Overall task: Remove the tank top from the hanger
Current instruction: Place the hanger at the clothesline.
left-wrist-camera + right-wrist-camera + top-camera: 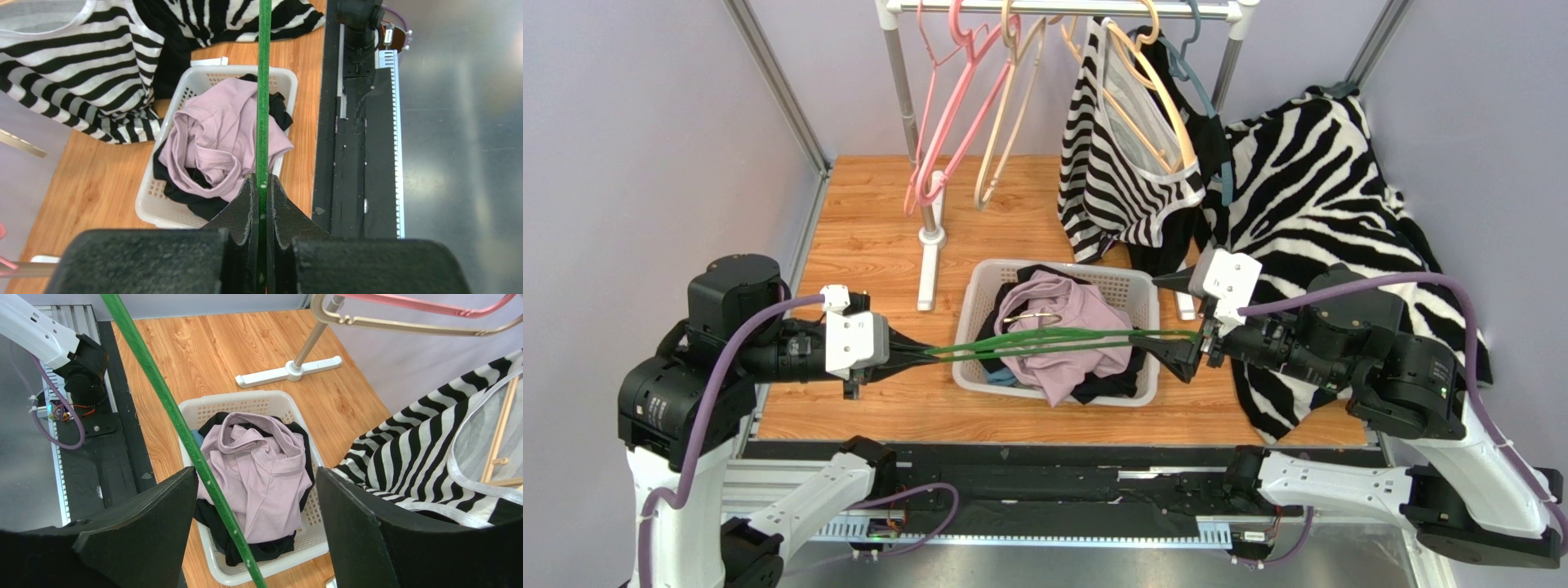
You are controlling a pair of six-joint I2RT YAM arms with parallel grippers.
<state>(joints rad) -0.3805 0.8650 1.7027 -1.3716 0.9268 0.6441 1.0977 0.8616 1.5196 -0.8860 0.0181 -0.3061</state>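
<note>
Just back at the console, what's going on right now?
The left fingers are shut on one end of a green hanger, held level over the basket. The right fingers stand open around its other end. The hanger looks bare; a pink top lies crumpled in the basket below. A striped tank top hangs on the rack behind.

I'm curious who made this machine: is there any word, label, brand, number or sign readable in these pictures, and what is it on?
None: no view shows a readable word, number or sign.
White basket, striped garment and green hanger: no print visible.
White block on the left wrist and white block on the right wrist: they look blank; any fine marking is too small to tell.
</note>
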